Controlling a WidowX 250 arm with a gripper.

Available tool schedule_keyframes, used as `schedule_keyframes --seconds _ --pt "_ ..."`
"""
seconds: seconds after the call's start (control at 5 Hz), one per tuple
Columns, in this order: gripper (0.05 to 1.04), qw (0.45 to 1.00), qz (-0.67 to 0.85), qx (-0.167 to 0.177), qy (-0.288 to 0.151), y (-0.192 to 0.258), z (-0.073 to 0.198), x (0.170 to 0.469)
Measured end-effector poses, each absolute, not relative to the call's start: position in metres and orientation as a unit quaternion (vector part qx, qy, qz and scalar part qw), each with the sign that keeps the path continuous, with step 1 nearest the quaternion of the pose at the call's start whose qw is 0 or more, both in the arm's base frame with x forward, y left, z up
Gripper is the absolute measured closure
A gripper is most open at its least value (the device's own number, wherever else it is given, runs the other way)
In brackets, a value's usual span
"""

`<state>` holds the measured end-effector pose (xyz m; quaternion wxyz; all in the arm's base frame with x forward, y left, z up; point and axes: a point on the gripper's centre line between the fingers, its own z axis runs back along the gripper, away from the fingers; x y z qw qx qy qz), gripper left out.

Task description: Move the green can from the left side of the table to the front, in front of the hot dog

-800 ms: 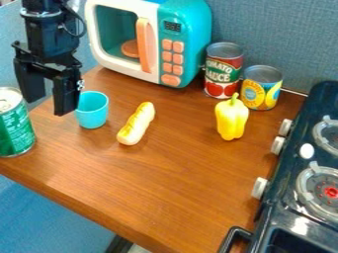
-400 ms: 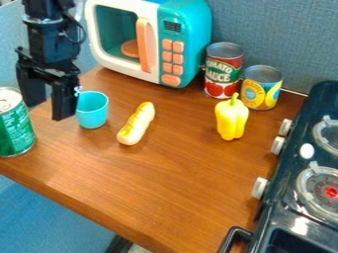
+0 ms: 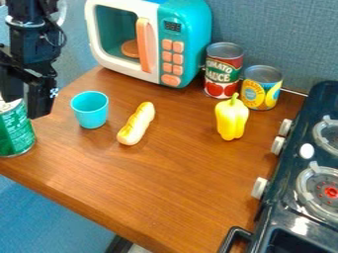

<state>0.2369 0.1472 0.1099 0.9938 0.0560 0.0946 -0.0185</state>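
The black gripper [image 3: 26, 105] hangs at the upper left of the camera view, its two fingers spread apart. It overlaps the top of a green can [image 3: 17, 131] at the left edge; whether it touches the can I cannot tell. Just right of the gripper, a turquoise cup [image 3: 91, 116] stands upright on the wooden table [image 3: 165, 183]. A yellow toy hot dog [image 3: 137, 124] lies to the right of the cup. Farther right, a yellow bell pepper [image 3: 232, 118] stands with its stem up.
A teal and white toy microwave [image 3: 188, 29] stands at the back, with a tomato sauce can [image 3: 223, 71] and a yellow can [image 3: 261, 89] beside it. A dark toy stove [image 3: 290, 163] lines the right side. A grey-blue partition [image 3: 284, 34] rises behind.
The gripper first lowered slightly beside the cup, then shifted left, away from the cup and over the green can. The cup's rim now shows fully.
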Motion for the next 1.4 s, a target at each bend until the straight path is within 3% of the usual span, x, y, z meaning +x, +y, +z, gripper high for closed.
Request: schedule_keyframes --seconds 0.6,1.4 --pt "0.082 0.992 0.047 0.074 0.093 0.200 0.119 0.223" --pt "0.082 0.992 0.047 0.076 0.084 0.217 0.112 0.237"
